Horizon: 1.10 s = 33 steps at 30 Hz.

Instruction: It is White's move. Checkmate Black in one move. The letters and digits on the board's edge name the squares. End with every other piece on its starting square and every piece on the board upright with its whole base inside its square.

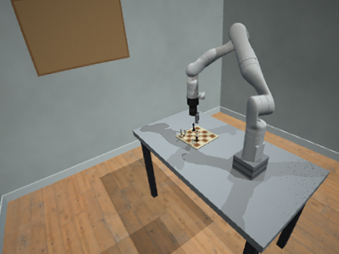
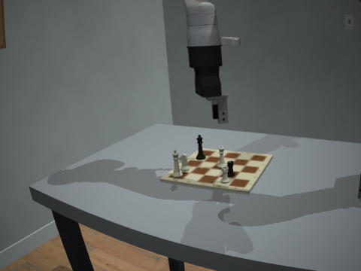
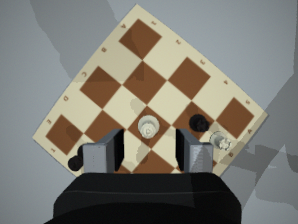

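Observation:
A small chessboard (image 2: 219, 168) lies on the grey table; it also shows in the top view (image 1: 197, 137) and in the wrist view (image 3: 149, 106). On it stand a tall black king (image 2: 200, 147), a white queen (image 2: 221, 156), a short black piece (image 2: 230, 168), a short white piece (image 2: 225, 175), a white king (image 2: 175, 164) and a white knight (image 2: 184, 162). My gripper (image 2: 219, 113) hangs open and empty well above the board. In the wrist view the fingers frame the white queen's top (image 3: 148, 125) from high above. A black piece (image 3: 75, 161) is partly hidden behind the left finger.
The arm's base (image 1: 250, 164) stands on the table right of the board. The table's left edge (image 2: 94, 222) runs near the board. A brown panel (image 1: 71, 31) hangs on the back wall.

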{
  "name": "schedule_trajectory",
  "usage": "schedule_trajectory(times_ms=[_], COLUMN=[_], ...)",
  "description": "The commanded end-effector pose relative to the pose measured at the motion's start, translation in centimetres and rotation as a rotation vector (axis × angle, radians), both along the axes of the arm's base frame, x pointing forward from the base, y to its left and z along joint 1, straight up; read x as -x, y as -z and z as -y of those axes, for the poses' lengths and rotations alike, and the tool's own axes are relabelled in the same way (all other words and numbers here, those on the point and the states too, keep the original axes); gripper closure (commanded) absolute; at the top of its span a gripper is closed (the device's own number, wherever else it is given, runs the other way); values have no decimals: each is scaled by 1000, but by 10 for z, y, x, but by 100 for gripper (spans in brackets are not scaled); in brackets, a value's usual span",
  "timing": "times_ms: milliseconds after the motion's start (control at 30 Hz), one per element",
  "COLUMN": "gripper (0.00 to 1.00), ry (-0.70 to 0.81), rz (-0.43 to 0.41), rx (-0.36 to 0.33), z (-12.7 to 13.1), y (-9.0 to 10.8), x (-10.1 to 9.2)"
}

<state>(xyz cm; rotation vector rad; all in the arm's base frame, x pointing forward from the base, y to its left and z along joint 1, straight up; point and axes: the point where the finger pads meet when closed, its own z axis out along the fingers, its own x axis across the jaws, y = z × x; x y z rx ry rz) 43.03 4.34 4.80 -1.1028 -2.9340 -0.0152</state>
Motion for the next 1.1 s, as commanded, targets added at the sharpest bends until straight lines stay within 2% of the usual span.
schedule_trajectory(times_ms=[0,1067], gripper=[21,21], ry=[3,6], rz=[2,4], rx=[0,3], z=[-1,-1], y=[1,7], x=[0,0])
